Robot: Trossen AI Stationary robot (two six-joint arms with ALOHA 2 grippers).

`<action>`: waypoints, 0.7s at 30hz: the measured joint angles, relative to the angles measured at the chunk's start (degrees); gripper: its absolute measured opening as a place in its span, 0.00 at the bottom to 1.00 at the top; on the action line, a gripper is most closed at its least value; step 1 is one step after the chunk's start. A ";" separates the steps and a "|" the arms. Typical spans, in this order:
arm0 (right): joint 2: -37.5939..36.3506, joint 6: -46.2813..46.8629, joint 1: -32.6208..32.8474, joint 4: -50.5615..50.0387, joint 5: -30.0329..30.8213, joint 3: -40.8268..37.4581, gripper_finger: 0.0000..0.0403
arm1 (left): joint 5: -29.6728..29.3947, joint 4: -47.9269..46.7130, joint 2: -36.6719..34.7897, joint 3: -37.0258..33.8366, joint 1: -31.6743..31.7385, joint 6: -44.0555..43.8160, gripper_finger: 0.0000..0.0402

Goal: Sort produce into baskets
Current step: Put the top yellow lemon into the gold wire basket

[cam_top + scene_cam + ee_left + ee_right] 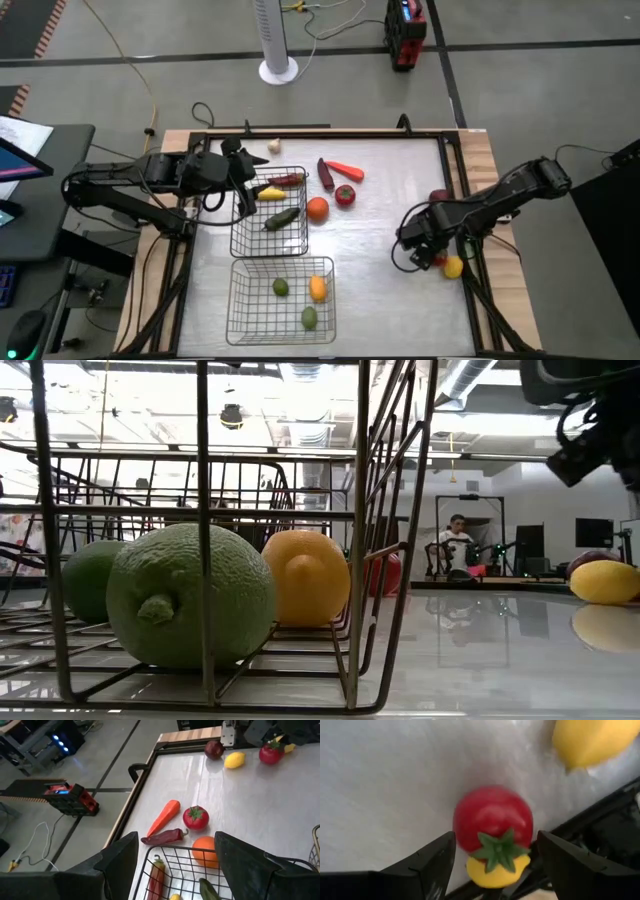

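Near edge: shallow dark wire-grid basket [237,310] already holds two green round fruits [281,288] and an orange fruit [318,289]; the low view looks through its bars at these. Second, like wire basket [240,240] lies just beyond, w/ a green cucumber-like piece [281,218], yellow piece [270,193] and dark red chilli [285,181].

Step in hand (judged): right arm is going for loose produce at the table's right side. Right end effector [495,852] is open, jaws either side of a red tomato w/ green calyx [492,822], not yet closed on it; a small yellow piece [495,872] sits against the tomato, a yellow lemon [592,740] near. Next move calls for closing on the tomato alone, then carrying it to a basket.

Left end effector [175,857] hangs open over the farther basket's rim. Mid-table, unsorted: orange round fruit [317,208], second red tomato [345,195], carrot [345,171], dark purplish-red pepper [325,172]; white garlic [274,146] at the far edge.

Surface: pale glossy table [380,290], wood border. Room: grey floor, white fan pedestal [278,40], red box [405,30]; seated person [457,540] far off.
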 joint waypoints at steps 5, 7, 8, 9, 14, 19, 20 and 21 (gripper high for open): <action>1.54 2.14 0.50 -0.61 -0.73 0.04 0.77 | 0.08 0.00 0.00 0.00 0.00 -0.44 0.62; 3.81 1.53 0.46 -0.78 -1.54 0.04 0.77 | 0.77 -0.47 0.00 0.00 0.00 -0.56 0.62; 5.24 1.03 0.46 -0.61 -1.91 0.04 0.77 | 0.95 -0.61 0.00 0.00 0.00 -0.57 0.62; 6.75 0.22 0.48 -0.47 -2.18 0.04 0.77 | 0.98 -0.62 0.00 0.00 0.00 -0.57 0.62; 15.13 -5.94 -0.52 -1.18 -3.20 1.92 0.77 | 1.05 -0.64 0.02 0.00 -0.02 -0.31 0.62; 21.17 -10.74 -0.26 -0.67 2.50 7.02 0.77 | 1.05 -0.73 0.02 0.00 -0.02 -0.40 0.62; 22.07 -11.55 -0.29 -1.06 2.48 7.48 0.77 | 1.05 -0.81 0.02 0.00 -0.02 -0.44 0.62; 22.69 -12.45 -0.36 -2.52 2.54 7.82 0.77 | 1.05 -0.86 0.02 0.00 -0.02 -0.49 0.62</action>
